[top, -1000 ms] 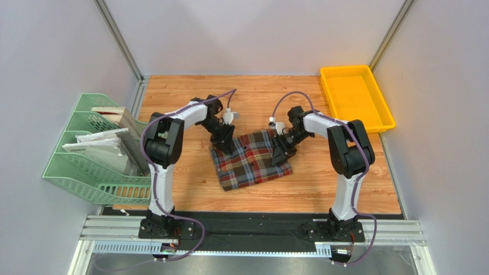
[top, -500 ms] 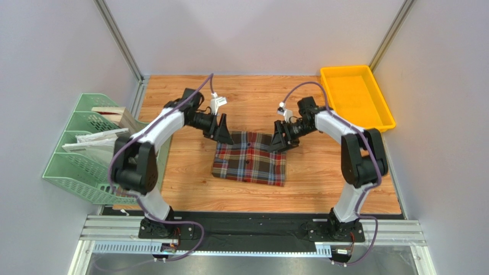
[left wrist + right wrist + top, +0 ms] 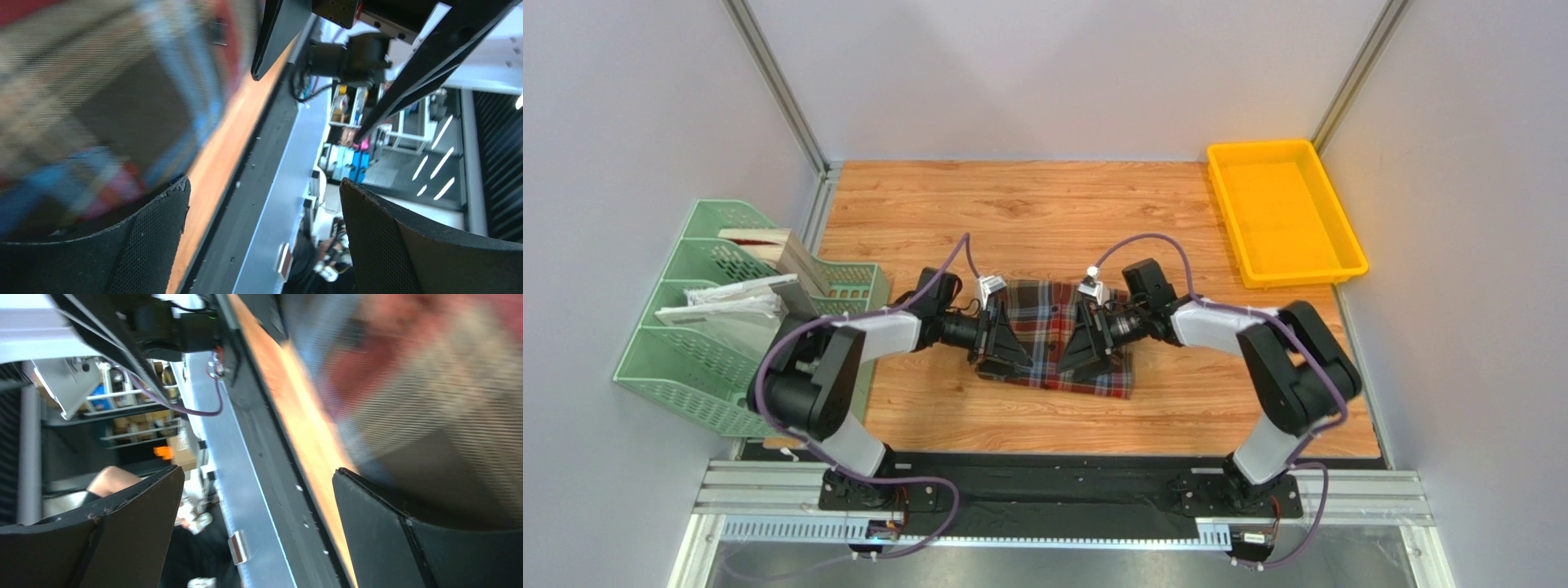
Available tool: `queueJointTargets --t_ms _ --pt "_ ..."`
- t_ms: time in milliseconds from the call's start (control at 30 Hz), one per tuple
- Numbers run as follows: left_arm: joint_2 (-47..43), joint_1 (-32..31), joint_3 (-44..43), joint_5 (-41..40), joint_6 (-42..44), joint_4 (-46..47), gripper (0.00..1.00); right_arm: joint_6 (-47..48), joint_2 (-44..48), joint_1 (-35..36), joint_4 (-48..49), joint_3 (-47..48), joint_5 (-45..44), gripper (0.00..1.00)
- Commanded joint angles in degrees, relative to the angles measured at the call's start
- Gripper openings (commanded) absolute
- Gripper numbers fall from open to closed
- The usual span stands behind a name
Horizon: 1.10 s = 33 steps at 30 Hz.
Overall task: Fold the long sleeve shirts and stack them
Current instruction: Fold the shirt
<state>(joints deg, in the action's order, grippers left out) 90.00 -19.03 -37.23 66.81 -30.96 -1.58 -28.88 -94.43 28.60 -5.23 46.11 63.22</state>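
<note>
The long sleeve shirt point(image 3: 1053, 321), a plaid flannel in brown, red, blue and cream, lies folded into a rough rectangle at mid-table. My left gripper point(image 3: 1005, 343) hangs low over its left part, jaws wide apart and turned on their side. Over its right part my right gripper point(image 3: 1085, 346) mirrors it, also open. In the left wrist view the shirt point(image 3: 92, 92) is a blur at upper left, and nothing lies between the fingers point(image 3: 129, 245). The right wrist view shows the shirt point(image 3: 430, 373) blurred at upper right, and the gap beside the fingers point(image 3: 387, 533) is empty.
A green mesh file rack point(image 3: 732, 337) holding papers stands at the table's left edge. A yellow tray point(image 3: 1286, 211) sits at the back right. A black strip and an aluminium rail point(image 3: 1063, 496) run along the near edge, just beyond the shirt.
Both grippers let go of the shirt and opened wide. They swung from its far corners down over its left and right parts. The shirt, skewed a second ago, now lies square.
</note>
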Motion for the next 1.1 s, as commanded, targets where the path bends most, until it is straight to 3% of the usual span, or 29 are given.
queueJointTargets --t_ms 0,233,433,533,633,733,800,967,1067 --pt "7.1 2.6 -2.3 -3.1 3.7 -3.3 0.95 3.1 -8.5 -2.8 -1.0 0.2 1.6 0.99" --pt "8.2 3.6 0.2 -11.8 3.1 -4.7 0.92 16.0 -17.0 -11.5 -19.4 7.7 -5.0 0.96" --pt "-3.8 2.6 -0.6 -4.5 7.7 -6.1 0.90 28.7 -11.0 -13.8 -34.6 17.2 -15.0 0.93" --pt "-12.9 2.7 -1.5 -3.3 9.9 -7.8 0.95 27.3 -7.1 -12.2 -33.6 23.3 -15.1 0.89" --pt "-19.8 2.9 -4.6 -5.0 13.1 -11.0 0.99 26.1 -7.0 -7.4 -32.6 31.5 -18.6 0.77" --pt "-21.7 4.4 -9.3 -6.0 15.5 -14.6 0.99 22.7 -8.7 -3.7 -28.9 36.2 -22.5 0.45" --pt "-21.4 5.3 -10.8 -6.1 14.8 -13.7 0.99 15.5 -11.6 -3.6 -21.7 35.9 -19.0 0.39" --pt "-19.4 7.5 -13.0 -6.2 12.2 -10.1 0.99 5.1 -22.8 -5.0 -9.5 36.2 -6.6 0.37" --pt "-19.3 8.7 -13.0 -6.5 10.4 -8.3 0.99 3.7 -29.2 -5.8 -6.3 37.6 -5.5 0.42"
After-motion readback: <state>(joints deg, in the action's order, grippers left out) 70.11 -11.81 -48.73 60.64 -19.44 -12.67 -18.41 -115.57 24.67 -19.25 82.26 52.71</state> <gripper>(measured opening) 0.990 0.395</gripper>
